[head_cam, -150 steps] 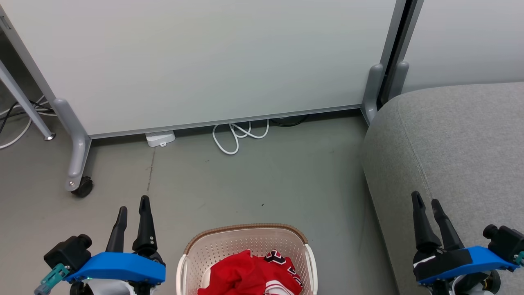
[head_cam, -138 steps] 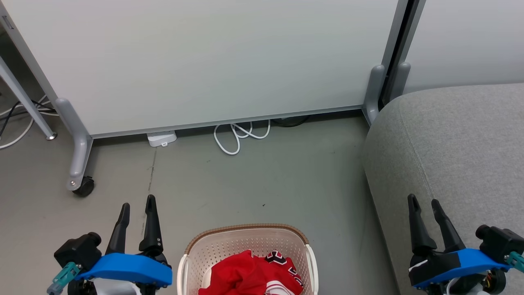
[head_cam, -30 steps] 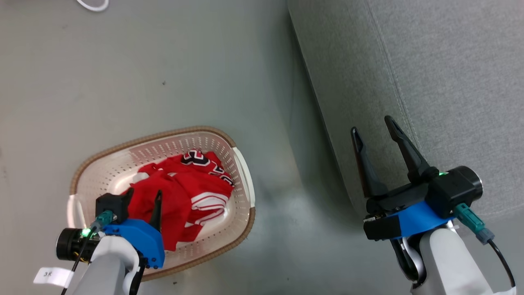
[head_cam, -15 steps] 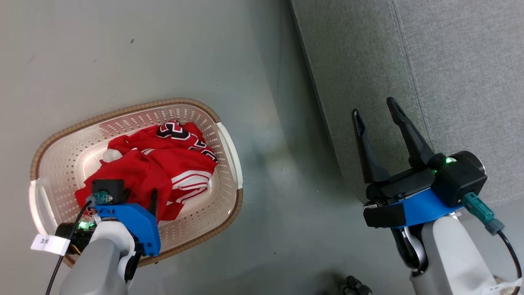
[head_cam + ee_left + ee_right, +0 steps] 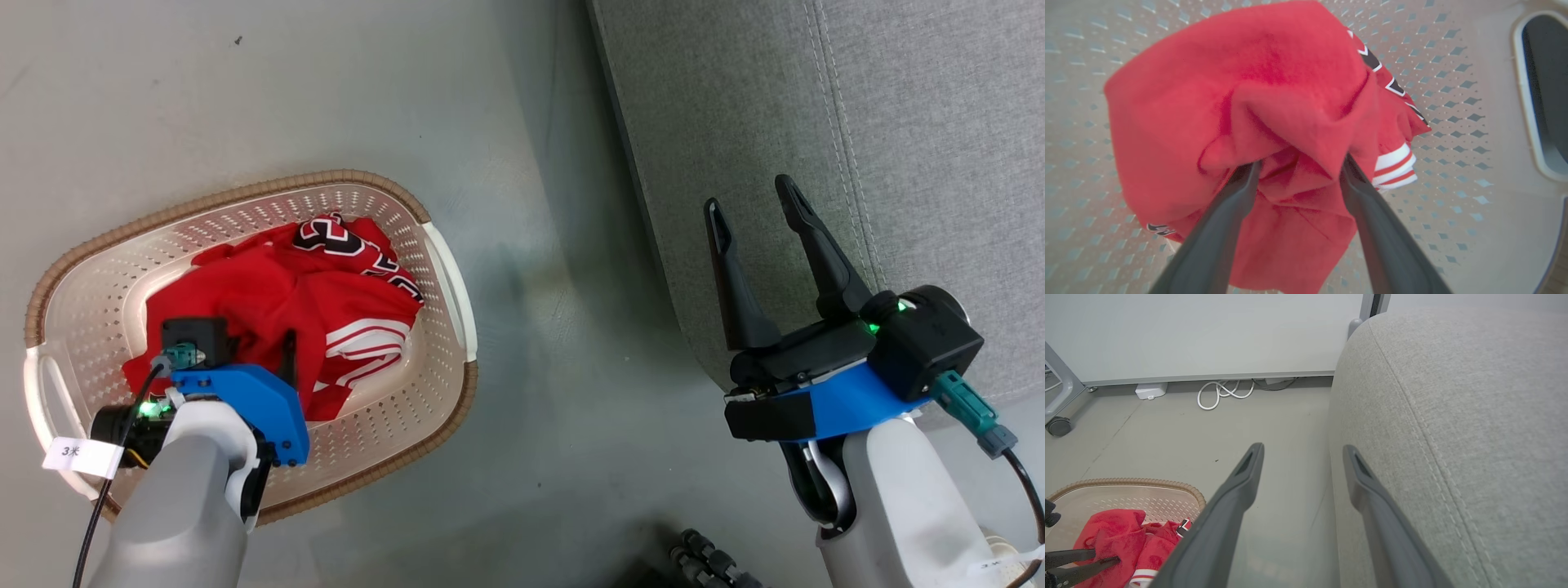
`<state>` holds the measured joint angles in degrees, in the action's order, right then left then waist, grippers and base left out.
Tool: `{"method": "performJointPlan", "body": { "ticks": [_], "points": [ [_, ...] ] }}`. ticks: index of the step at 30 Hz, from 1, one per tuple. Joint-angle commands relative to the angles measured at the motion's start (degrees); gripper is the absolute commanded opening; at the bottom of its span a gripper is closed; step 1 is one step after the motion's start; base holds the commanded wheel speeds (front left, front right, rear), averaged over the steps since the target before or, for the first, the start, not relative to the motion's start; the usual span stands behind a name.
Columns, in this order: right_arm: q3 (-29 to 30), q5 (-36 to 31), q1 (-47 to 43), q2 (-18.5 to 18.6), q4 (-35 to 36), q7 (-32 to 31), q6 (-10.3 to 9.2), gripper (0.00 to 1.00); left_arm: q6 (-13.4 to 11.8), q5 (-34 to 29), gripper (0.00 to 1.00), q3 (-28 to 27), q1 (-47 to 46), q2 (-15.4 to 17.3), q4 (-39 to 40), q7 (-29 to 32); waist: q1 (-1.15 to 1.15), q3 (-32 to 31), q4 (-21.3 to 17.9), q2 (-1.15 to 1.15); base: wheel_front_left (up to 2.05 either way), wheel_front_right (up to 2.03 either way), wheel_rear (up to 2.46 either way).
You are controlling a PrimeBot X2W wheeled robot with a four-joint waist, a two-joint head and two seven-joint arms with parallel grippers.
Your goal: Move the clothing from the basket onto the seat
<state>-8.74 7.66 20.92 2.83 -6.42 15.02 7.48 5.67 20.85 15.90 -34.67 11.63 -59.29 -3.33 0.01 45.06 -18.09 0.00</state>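
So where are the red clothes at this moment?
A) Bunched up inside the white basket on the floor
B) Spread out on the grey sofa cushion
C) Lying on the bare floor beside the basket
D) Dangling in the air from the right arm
A: the clothing lies crumpled inside the basket, and the left jaws stand open, straddling a fold of it.
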Motion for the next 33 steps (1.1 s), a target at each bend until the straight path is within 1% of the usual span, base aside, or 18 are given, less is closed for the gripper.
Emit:
{"method": "performJointPlan", "body": {
  "ticks": [1, 4, 7, 8, 9, 10, 11, 12, 25, 33],
  "points": [
    [-0.04, 0.29, 0.99, 0.10, 0.25, 0.23, 0.03, 1.00, 0.26, -0.11, 1.00, 0.38, -1.62, 0.09, -0.35, -0.99, -0.01, 0.26, -0.10, 0.00, 0.00, 0.00, 0.00],
    [-0.16, 0.46, 1.15, 0.10, 0.24, 0.23, 0.03, 1.00, 0.26, -0.77, 1.00, 1.03, -2.79, 0.14, -1.18, -2.75, -0.01, 0.56, -0.23, 0.00, 0.00, 0.00, 0.00],
    [-0.33, 0.56, 1.29, 0.10, 0.17, 0.24, 0.03, 1.00, 0.48, -1.30, 1.00, 2.01, -3.71, 0.40, -3.01, -2.61, -0.01, 0.80, -0.39, 0.00, 0.00, 0.00, 0.00],
    [-0.38, 0.66, 1.23, 0.10, 0.13, 0.24, 0.03, 1.00, 0.57, -1.33, 0.71, 2.28, -4.10, 0.39, -3.60, -2.43, -0.01, 0.87, -0.44, 0.00, 0.00, 0.00, 0.00],
    [-0.43, 0.73, 1.21, 0.10, 0.14, 0.24, 0.03, 1.00, 0.66, -1.42, 0.48, 2.48, -4.48, 0.40, -4.19, -2.34, -0.01, 0.95, -0.49, 0.00, 0.00, 0.00, 0.00],
    [-0.48, 0.82, 1.20, 0.10, 0.16, 0.24, 0.02, 1.00, 0.76, -1.47, 0.40, 2.62, -4.84, 0.45, -4.66, -2.36, -0.01, 1.04, -0.52, 0.00, 0.00, 0.00, 0.00],
    [-0.52, 0.91, 1.20, 0.10, 0.14, 0.24, 0.03, 1.00, 0.78, -1.59, 0.18, 2.83, -5.13, 0.51, -5.14, -2.42, -0.01, 1.12, -0.53, 0.00, 0.00, 0.00, 0.00],
    [-0.53, 0.99, 1.21, 0.10, 0.10, 0.24, 0.03, 1.00, 0.80, -1.64, 0.00, 3.01, -5.39, 0.54, -5.60, -2.57, -0.01, 1.20, -0.54, 0.00, 0.00, 0.00, 0.00],
    [-0.13, 0.38, 1.52, 0.10, -0.40, 0.24, 0.03, 1.00, 1.53, -0.34, 0.00, 4.87, -7.65, -0.59, -9.74, -4.53, -0.01, 0.78, 0.43, 0.00, 0.00, 0.00, 0.00],
    [0.12, -0.61, 1.13, 0.10, -1.10, 0.24, 0.03, 1.00, 1.87, 0.88, 0.00, 6.28, -6.95, -1.96, -10.85, -6.46, -0.01, -2.22, 2.24, 0.00, 0.00, 0.00, 0.00]
  ]
}}
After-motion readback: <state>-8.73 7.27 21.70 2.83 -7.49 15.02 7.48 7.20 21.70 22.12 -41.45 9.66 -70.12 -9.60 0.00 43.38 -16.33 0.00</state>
